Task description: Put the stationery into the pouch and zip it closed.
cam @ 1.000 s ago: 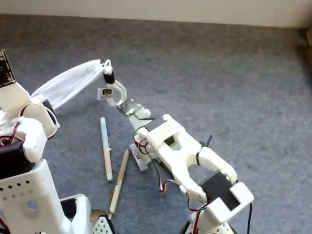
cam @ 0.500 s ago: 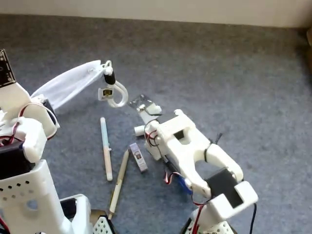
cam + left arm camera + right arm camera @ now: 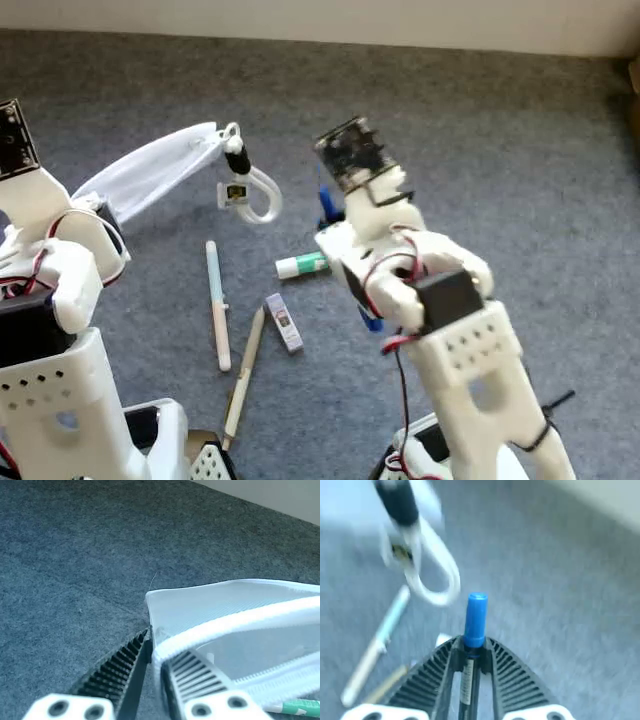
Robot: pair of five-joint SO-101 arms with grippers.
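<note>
My left gripper point(image 3: 108, 212) is shut on the near end of the white mesh pouch point(image 3: 150, 168), which stretches away from it above the carpet. In the left wrist view the pouch point(image 3: 225, 612) is pinched between the ribbed fingers point(image 3: 117, 672), its zipper edge running off to the side. A black zipper pull with a white loop point(image 3: 248, 192) hangs at the far tip. My right gripper point(image 3: 330, 215) is raised beside that loop and is shut on a blue marker point(image 3: 475, 614), which stands up between the fingers point(image 3: 507, 672).
On the grey carpet lie a green-and-white glue stick point(image 3: 302, 265), a pale blue pen point(image 3: 215, 300), a beige pen point(image 3: 243, 372) and a small eraser point(image 3: 283, 322). The white loop point(image 3: 431, 575) and pale blue pen point(image 3: 375, 647) sit to the left of the right gripper.
The right arm has drawn back from the pouch's loop and swung upright, lifting its gripper. The glue stick beneath it has come into sight. The pouch tip shifted slightly right.
</note>
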